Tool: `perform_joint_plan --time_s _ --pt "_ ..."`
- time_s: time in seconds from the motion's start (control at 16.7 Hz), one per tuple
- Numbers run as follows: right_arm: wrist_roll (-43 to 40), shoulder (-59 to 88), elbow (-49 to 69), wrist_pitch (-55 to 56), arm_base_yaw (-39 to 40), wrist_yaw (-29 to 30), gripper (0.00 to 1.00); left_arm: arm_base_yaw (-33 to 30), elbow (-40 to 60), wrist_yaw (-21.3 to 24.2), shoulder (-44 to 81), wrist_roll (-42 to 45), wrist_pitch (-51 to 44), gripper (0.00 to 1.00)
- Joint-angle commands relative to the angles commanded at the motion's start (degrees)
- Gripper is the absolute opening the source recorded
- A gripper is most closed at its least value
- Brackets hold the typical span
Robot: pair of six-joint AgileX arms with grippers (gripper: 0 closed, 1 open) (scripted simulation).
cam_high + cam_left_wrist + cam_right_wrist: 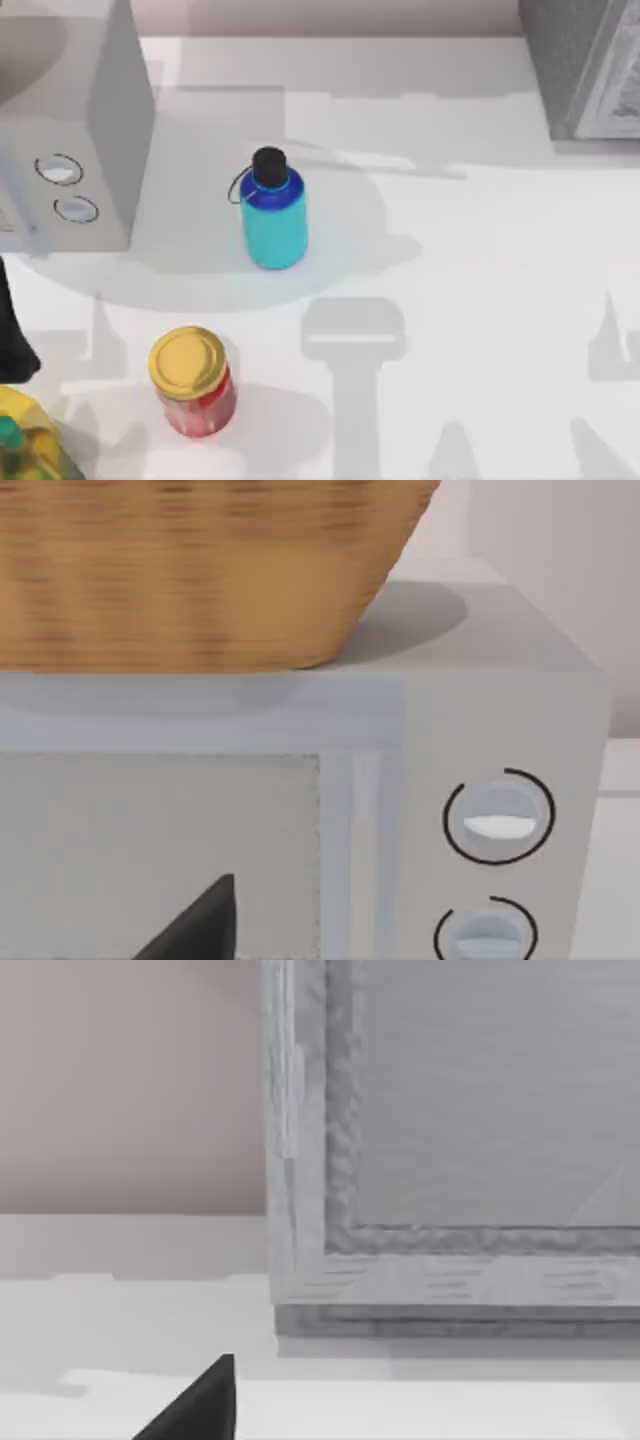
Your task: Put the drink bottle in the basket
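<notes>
The drink bottle [273, 210] is standing upright on the white worktop [480, 260], a bit left of the middle and toward the far edge, cyan body, dark blue shoulder, black screw cap on top with a thin loop strap sticking out on its left side. Nothing is touching it, it's just sitting there on its own. Off to its left, at the worktop's far left corner, there's a light grey microwave [70, 140] with two round knobs on its front, near the bottle but not touching. In the left wrist view you can see a woven basket [190, 570] sitting right on top of that microwave [480, 710], tan wicker sides resting on the flat top. Toward the near edge, left of the bottle and well apart from it, is a red jar [197, 385] with a gold lid, upright. In the near left corner a yellow bottle [30, 440] with a green cap pokes in at the edge. At the far right corner there's a grey cabinet-looking box [585, 65], and the right wrist view looks at its framed front panel [460, 1140]. As for the left tool and right tool, each wrist view just catches a dark fingertip, so I can't tell whether either one is apart or together.
</notes>
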Motion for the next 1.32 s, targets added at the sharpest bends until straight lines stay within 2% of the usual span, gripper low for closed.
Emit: perform_joint_plan --time_s 0.24,0.48,0.72,1.08,1.32 --pt "0.0 0.0 0.0 0.0 0.0 0.0 1.0 -0.57 1.01 1.0 1.89 0.54 1.42 1.0" --pt "0.0 0.0 0.0 0.0 0.0 0.0 1.0 -3.02 5.57 5.32 12.75 2.82 7.89 1.0" --pt "0.0 0.0 0.0 0.0 0.0 0.0 1.0 -6.34 11.83 11.26 32.83 5.74 16.72 1.0" --pt "0.0 0.0 0.0 0.0 0.0 0.0 1.0 -10.79 21.84 19.58 71.45 9.4 30.45 1.0" --pt "0.0 0.0 0.0 0.0 0.0 0.0 1.0 -13.26 27.6 24.12 90.02 11.45 37.76 1.0"
